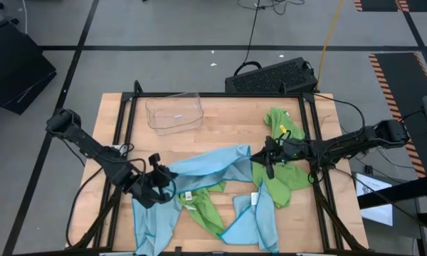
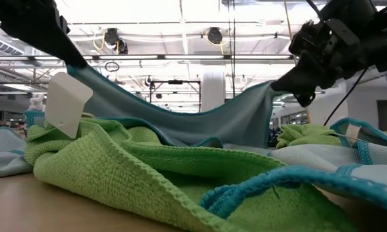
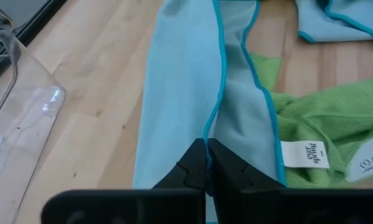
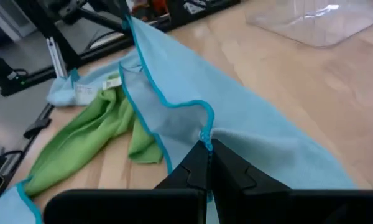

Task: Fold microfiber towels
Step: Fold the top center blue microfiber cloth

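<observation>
A light blue microfiber towel spans between my two grippers above the middle of the table and sags in its middle. My left gripper is shut on its left end, and my right gripper is shut on its right end. Another blue towel lies flat near the front left, and a third lies at the front centre. A lime green towel with a white tag lies crumpled between them. A second green towel lies under my right arm. My left gripper pinches the blue towel's teal hemmed edge between its two shut fingers, slanting downward from the table's left. The cloth runs away from the fingers toward my right gripper, raised off the wood. One layer or several, I cannot tell. My right gripper pinches the same towel at its teal hem, where the edge curls, between its two shut fingers. It comes nearly level from the table's right. From there the cloth stretches away toward my left gripper, held up off the table.
A clear plastic tray stands at the far left of the wooden table top. A black frame runs round the table edges. A dark keyboard-like device lies beyond the far edge.
</observation>
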